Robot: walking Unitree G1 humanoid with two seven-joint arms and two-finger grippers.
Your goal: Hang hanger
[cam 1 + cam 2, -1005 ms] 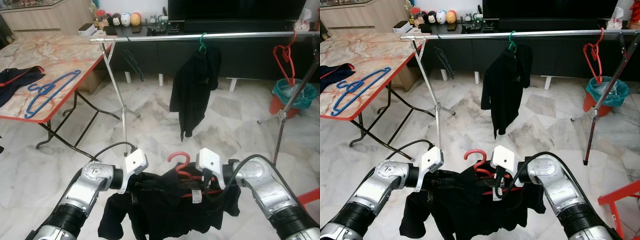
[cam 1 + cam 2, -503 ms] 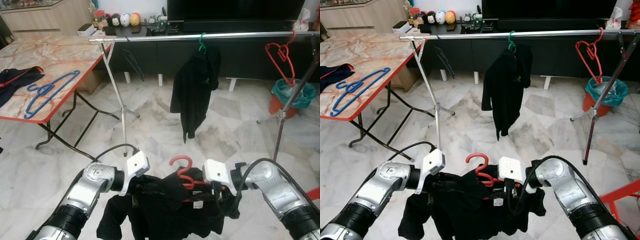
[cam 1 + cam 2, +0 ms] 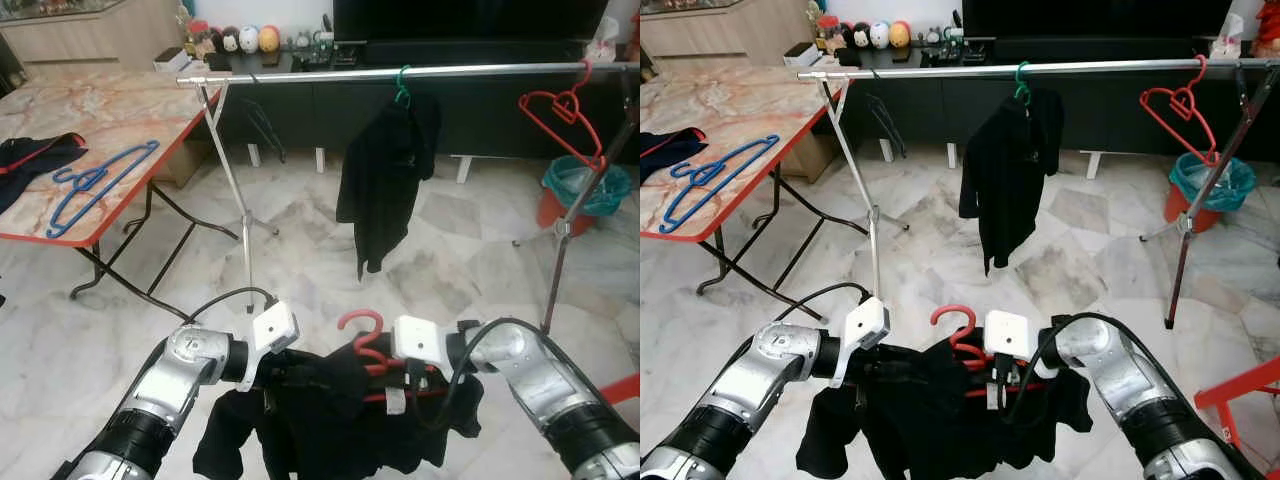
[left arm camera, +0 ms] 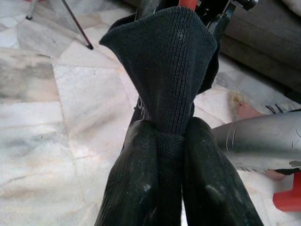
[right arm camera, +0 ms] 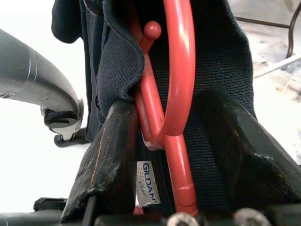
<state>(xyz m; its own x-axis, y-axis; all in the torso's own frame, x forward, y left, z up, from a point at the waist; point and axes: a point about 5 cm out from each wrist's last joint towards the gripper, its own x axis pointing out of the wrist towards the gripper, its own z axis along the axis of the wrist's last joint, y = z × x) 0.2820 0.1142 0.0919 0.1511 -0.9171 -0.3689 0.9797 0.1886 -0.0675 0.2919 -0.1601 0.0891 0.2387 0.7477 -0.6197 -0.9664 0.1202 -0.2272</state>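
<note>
A white neck tag (image 5: pixel 148 182) on the dark shirt (image 5: pixel 221 56) reads "GILDAN" in dark capitals; the smaller line under it is too small to read.

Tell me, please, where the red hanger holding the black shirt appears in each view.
Left eye view: red hanger low centre, between the arms.
Right eye view: low centre.
Left wrist view: red sliver beyond the fold.
Right wrist view: inside the right end effector.
Shared landmark: the black shirt.
</note>
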